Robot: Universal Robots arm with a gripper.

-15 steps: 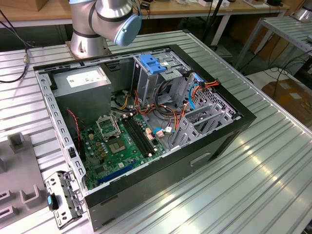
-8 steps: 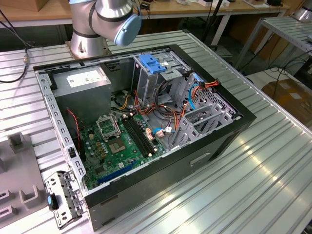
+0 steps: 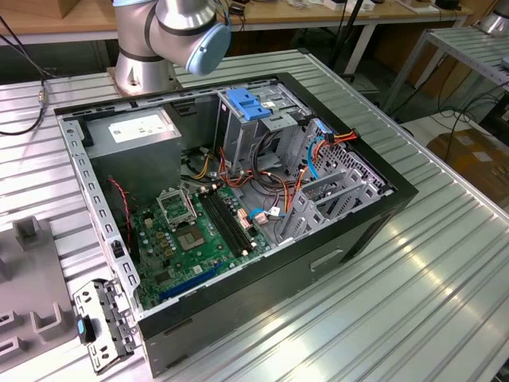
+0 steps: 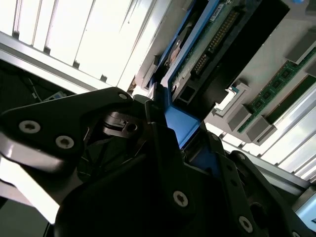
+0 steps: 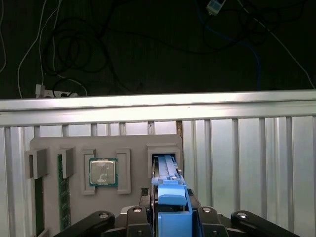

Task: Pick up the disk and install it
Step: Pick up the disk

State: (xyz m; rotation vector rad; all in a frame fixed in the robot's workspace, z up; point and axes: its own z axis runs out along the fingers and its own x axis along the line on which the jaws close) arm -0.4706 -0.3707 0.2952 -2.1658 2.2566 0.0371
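Fingers (image 4: 165, 153) grip the disk (image 5: 172, 200) over the ribbed table (image 5: 247, 148); cables (image 5: 74, 54) strew dark floor (image 5: 163, 49).

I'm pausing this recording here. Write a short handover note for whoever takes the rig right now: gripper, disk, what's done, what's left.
Gripper: shut on the disk, clamped on its blue frame, as both wrist views show.
Disk: on edge, with its far end in a slot of the grey holder tray. I cannot tell whether it has started to lift.
Done: the disk is grasped.
Left: the disk is not yet clear of the tray and not yet installed in the open computer case.
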